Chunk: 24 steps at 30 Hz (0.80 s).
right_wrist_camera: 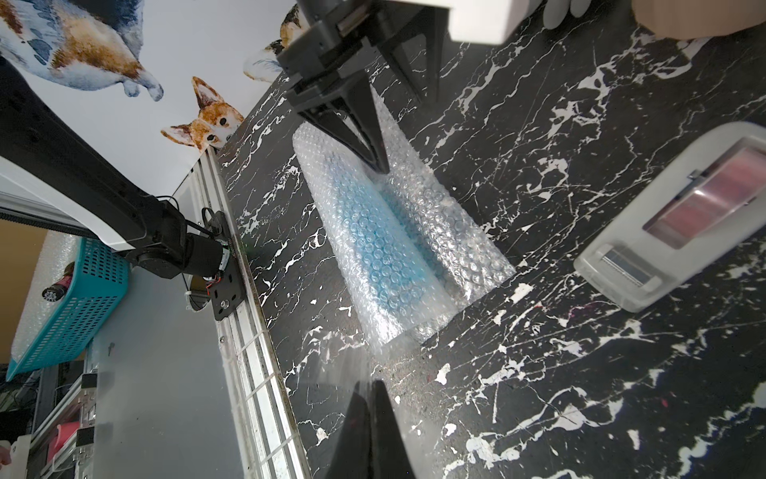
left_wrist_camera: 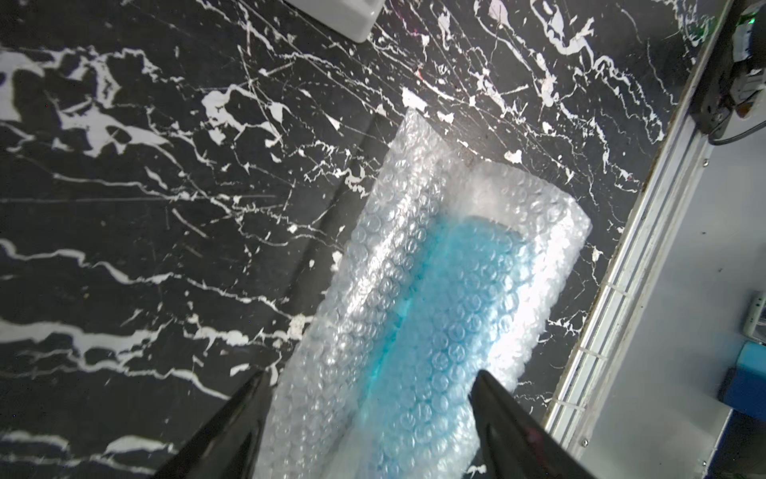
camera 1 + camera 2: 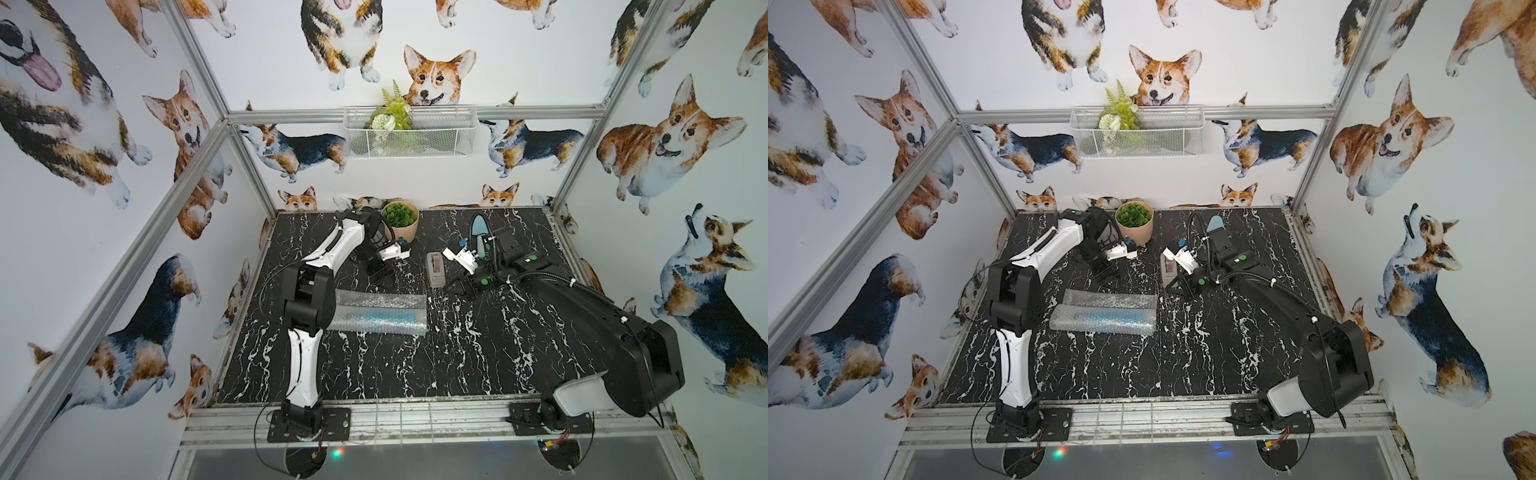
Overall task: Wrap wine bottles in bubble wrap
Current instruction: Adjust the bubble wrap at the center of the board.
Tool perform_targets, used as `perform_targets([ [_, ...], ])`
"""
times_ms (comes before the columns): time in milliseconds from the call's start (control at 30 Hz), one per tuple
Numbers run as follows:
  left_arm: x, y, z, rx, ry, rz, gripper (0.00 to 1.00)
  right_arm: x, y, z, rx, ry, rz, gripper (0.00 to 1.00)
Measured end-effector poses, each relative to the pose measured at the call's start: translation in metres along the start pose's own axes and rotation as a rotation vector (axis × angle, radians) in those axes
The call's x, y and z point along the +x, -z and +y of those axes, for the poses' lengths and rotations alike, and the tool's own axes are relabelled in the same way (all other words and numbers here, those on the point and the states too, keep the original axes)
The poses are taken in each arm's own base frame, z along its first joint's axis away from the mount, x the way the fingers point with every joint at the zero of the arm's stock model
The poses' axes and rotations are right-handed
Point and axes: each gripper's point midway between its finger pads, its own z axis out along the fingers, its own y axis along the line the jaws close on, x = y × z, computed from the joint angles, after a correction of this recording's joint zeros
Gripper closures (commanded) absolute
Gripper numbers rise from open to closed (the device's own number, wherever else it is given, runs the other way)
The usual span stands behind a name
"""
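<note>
The wine bottle (image 3: 374, 320) lies on its side in the middle of the table, its blue liquid (image 2: 447, 311) showing through the bubble wrap (image 3: 382, 301) rolled around it. A loose flap of wrap (image 1: 447, 232) lies flat on the far side. My left gripper (image 2: 371, 373) is open and hangs just over the roll's far side, its fingers (image 1: 373, 137) spread narrower than the bundle. My right gripper (image 1: 369, 383) is shut, off the roll's right end (image 3: 455, 289). A faint translucent haze runs from its tips toward the wrap; I cannot tell what it is.
A grey tape dispenser (image 3: 435, 269) stands just beyond the right gripper. A potted plant (image 3: 401, 220) and a light-blue trowel (image 3: 480, 235) are at the back. A wire basket (image 3: 409, 131) hangs on the rear wall. A teal basket (image 1: 70, 298) sits beyond the table's front rail.
</note>
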Motion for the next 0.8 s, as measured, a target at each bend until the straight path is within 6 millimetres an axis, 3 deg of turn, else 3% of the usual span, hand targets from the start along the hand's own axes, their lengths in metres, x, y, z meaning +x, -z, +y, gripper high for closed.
perform_targets([
  [267, 0.007, -0.015, -0.003, 0.119, 0.068, 0.006, 0.09, 0.002, -0.005, 0.003, -0.015, 0.003, 0.011, 1.00],
  [800, 0.022, -0.033, 0.001, 0.222, 0.042, 0.069, 0.05, 0.009, -0.012, 0.011, -0.054, -0.003, 0.034, 1.00],
])
